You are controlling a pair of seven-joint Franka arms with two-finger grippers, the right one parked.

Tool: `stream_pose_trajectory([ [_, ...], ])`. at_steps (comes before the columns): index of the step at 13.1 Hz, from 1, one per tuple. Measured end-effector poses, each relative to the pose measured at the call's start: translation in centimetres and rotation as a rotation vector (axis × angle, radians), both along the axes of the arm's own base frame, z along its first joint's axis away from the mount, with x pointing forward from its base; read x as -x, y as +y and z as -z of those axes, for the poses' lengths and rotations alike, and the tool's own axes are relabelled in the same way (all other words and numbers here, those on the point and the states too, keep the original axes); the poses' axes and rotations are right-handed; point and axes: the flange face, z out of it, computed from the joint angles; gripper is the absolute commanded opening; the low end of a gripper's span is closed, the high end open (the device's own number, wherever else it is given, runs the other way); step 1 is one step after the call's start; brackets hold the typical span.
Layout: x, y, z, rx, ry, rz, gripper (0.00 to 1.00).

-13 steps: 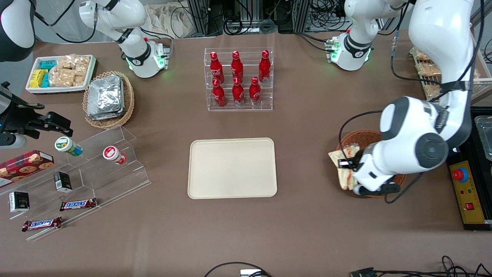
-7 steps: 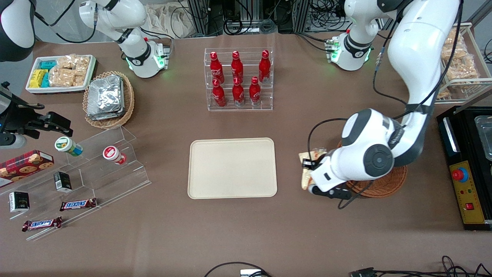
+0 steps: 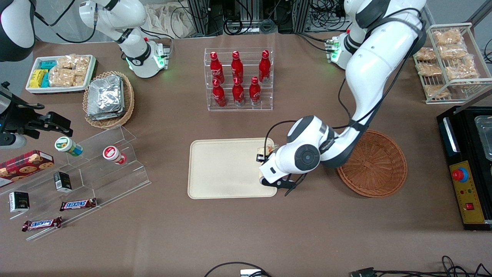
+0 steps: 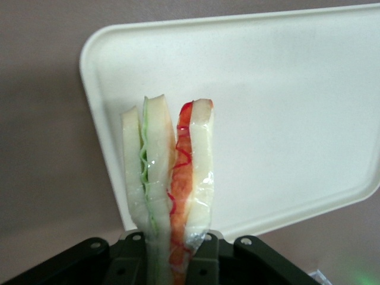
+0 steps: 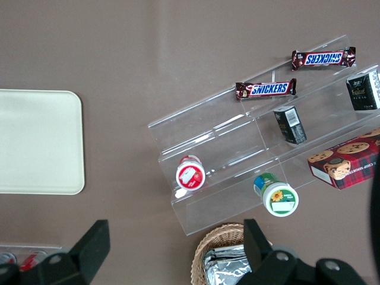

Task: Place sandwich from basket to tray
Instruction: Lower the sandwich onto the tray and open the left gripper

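Front view first: my left arm bends low from its base, its gripper over the tray edge nearest the basket. Wrist view: fingers pinch the wrapped sandwich above the tray's corner. Right wrist view: I read SNICKERS on two bars.

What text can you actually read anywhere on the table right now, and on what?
"SNICKERS": on each of the two chocolate bars on the clear stepped stand.
Red bottles, black cartons, cookie box: print too small to read.
Sandwich held in the gripper over the tray: no text.
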Motion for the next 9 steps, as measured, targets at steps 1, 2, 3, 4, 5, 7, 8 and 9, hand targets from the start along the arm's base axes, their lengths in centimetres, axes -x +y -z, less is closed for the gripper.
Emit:
stream_pose_trajectory([
  [1,-0.1,0.0,1.8,0.0,-0.004,-0.005,0.0],
  [2,-0.1,0.2,3.2,-0.017,-0.009,-0.001,0.0],
  [3,-0.2,0.4,4.1,-0.034,-0.012,0.003,0.19],
  [4,-0.2,0.5,4.5,-0.045,-0.015,0.006,0.95],
  [5,-0.2,0.5,4.5,-0.049,-0.018,0.008,1.0],
  [7,-0.3,0.6,4.5,-0.051,-0.021,0.008,1.0],
  [8,-0.3,0.6,4.4,-0.051,-0.023,0.007,1.0],
  [9,-0.5,0.6,4.1,-0.049,-0.027,0.005,1.0],
])
